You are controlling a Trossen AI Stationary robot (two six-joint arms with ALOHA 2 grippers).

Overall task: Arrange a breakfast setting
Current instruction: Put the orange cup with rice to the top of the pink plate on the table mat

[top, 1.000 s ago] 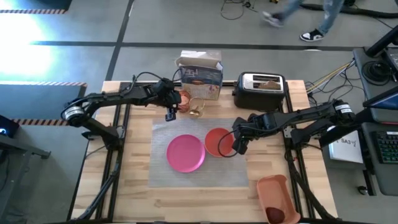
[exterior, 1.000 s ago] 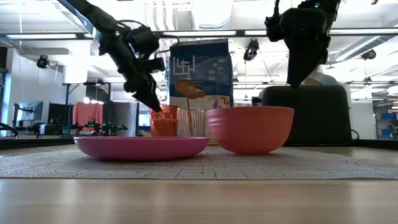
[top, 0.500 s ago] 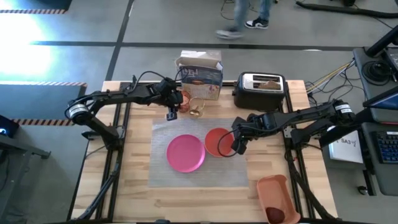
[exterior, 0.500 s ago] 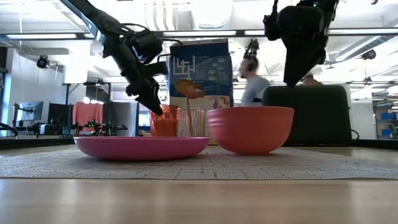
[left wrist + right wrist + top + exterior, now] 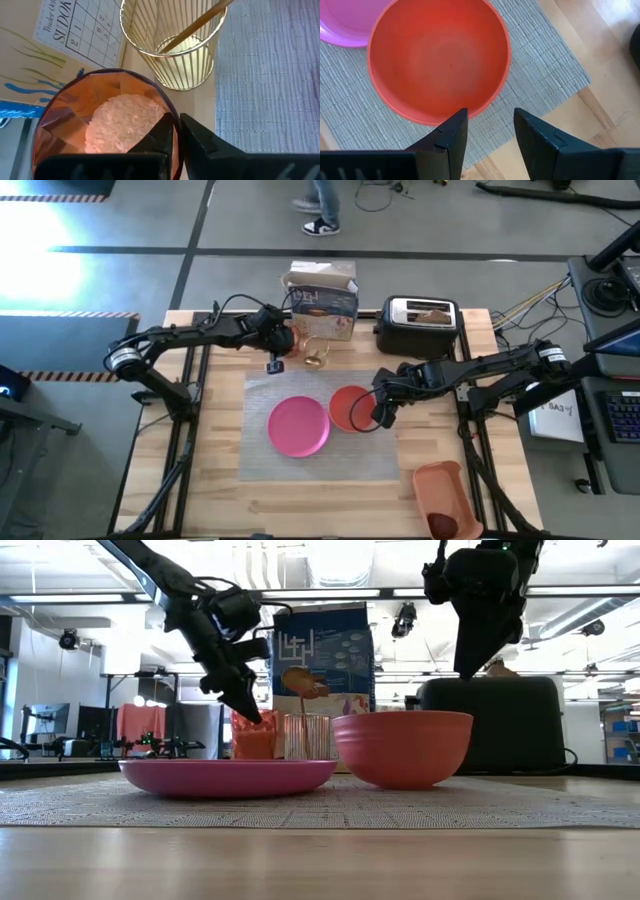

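Note:
The small translucent orange cup (image 5: 107,125) stands next to the clear glass (image 5: 172,45) beyond the grey placemat's (image 5: 320,460) far edge. The wooden spoon (image 5: 300,683) leans in the glass. My left gripper (image 5: 283,345) is shut on the cup (image 5: 255,740). The pink plate (image 5: 298,426) and the orange bowl (image 5: 350,408) rest on the placemat. My right gripper (image 5: 490,130) hangs open above the bowl's (image 5: 437,60) right rim, touching nothing. A red apple (image 5: 443,525) lies in the orange tray. Toast (image 5: 432,311) sticks up from the toaster. My left gripper pinches the cup's rim (image 5: 172,131) on the side toward the placemat, one finger inside the cup and one outside. The fingers slant down from the table's left. The cup stays about upright; the plate hides its base in the low view.
A printed carton (image 5: 322,298) stands right behind the cup and glass at the far edge. The black-and-silver toaster (image 5: 420,323) is at the far right. The orange tray (image 5: 445,495) sits at the near right corner. A person walks on the floor beyond the table.
My left gripper has shut on the cup's rim while staying in place. In the low view the cup has shifted a little, away from the glass. My right gripper has kept still above the bowl.

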